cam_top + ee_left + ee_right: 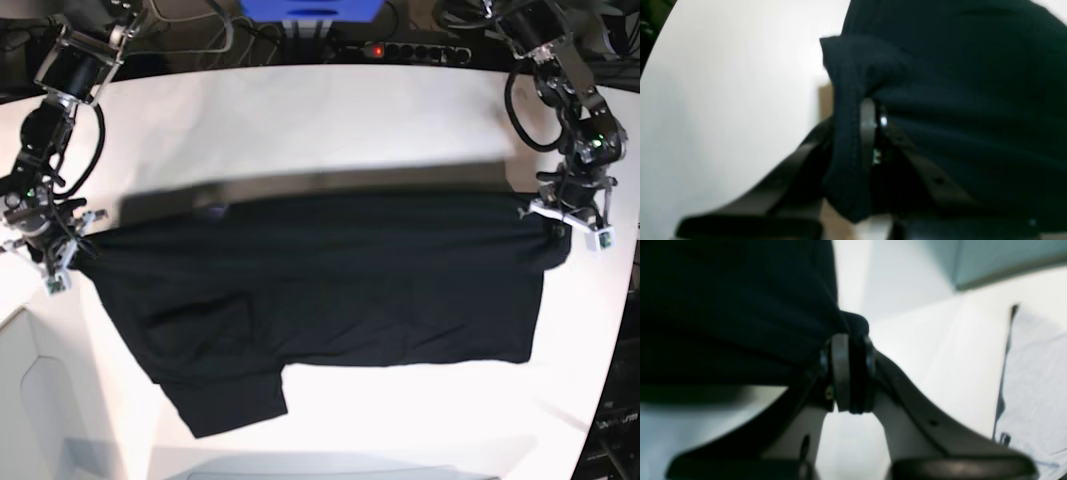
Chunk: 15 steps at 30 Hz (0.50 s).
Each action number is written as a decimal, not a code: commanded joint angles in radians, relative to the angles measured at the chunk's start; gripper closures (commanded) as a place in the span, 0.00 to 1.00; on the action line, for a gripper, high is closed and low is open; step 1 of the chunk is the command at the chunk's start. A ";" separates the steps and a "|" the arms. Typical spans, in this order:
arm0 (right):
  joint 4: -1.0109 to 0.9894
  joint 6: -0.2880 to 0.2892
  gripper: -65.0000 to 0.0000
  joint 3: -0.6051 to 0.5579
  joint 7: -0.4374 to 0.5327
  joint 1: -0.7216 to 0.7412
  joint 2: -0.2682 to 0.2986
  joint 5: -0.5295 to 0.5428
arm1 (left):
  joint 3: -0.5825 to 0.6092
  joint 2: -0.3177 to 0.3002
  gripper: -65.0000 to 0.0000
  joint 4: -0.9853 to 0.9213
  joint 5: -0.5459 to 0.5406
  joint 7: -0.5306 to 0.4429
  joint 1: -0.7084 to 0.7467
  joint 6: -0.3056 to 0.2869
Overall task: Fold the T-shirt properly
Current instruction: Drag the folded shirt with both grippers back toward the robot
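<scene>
Left jaws: closed on a bunched edge of the T-shirt [960, 100]; in the left wrist view a stitched hem of black cloth hangs down between the dark fingers of the left gripper [870, 133].
Right jaws: pinched narrow on a small knot of the same black cloth; in the right wrist view the right gripper [850, 373] has its two pads pressed together with fabric squeezed out above them.
Left gripper in the base view: at the shirt's right-hand upper corner [565, 215], near the table's right edge.
Right gripper in the base view: at the shirt's left-hand upper corner [55, 250], near the table's left edge.
T-shirt: stretched wide between the two grippers in the base view [330, 280], its upper edge pulled into a nearly straight line and casting a grey shadow on the surface behind it.
Lower part of shirt: lies on the white table [330, 120], with one flap reaching furthest toward the front at lower left.
Print: none can be seen on the cloth; only plain black shows.
Behind the table: a power strip [410, 50] with a red light, amid cables.
</scene>
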 commanded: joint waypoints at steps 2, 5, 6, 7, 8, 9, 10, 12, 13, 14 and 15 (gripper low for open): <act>0.060 -0.012 1.00 0.011 0.002 -0.056 0.028 -0.022 | -0.010 -0.021 1.00 0.034 0.011 -0.027 0.047 0.013; 0.129 -0.012 1.00 0.007 0.002 -0.159 0.028 -0.022 | -0.008 -0.014 1.00 0.035 0.011 -0.031 0.104 0.013; 0.151 -0.012 1.00 0.007 0.002 -0.191 0.022 -0.022 | -0.010 -0.004 1.00 0.029 0.012 -0.033 0.115 0.013; 0.169 -0.012 1.00 0.010 0.002 -0.220 0.017 -0.022 | -0.010 0.002 1.00 0.026 0.018 -0.034 0.122 0.013; 0.186 -0.012 1.00 0.011 0.002 -0.244 0.017 -0.022 | -0.010 0.008 1.00 0.024 0.018 -0.034 0.131 0.013; 0.197 -0.012 1.00 0.011 0.002 -0.271 0.017 -0.022 | -0.010 0.011 1.00 0.024 0.018 -0.034 0.142 0.013; 0.207 -0.012 1.00 0.013 0.002 -0.292 0.017 -0.022 | -0.010 0.017 1.00 0.024 0.015 -0.034 0.151 0.013; 0.217 -0.012 1.00 0.013 0.002 -0.340 0.017 -0.021 | -0.010 0.032 1.00 0.024 0.014 -0.034 0.170 0.013; 0.217 -0.012 1.00 0.013 0.002 -0.358 0.016 -0.021 | -0.010 0.037 1.00 0.024 0.017 -0.034 0.176 0.013; 0.217 -0.012 1.00 0.014 0.002 -0.373 0.016 -0.021 | -0.010 0.042 1.00 0.024 0.017 -0.034 0.182 0.013; 0.217 -0.012 1.00 0.016 0.002 -0.395 0.016 -0.021 | -0.010 0.043 1.00 0.024 0.017 -0.034 0.193 0.013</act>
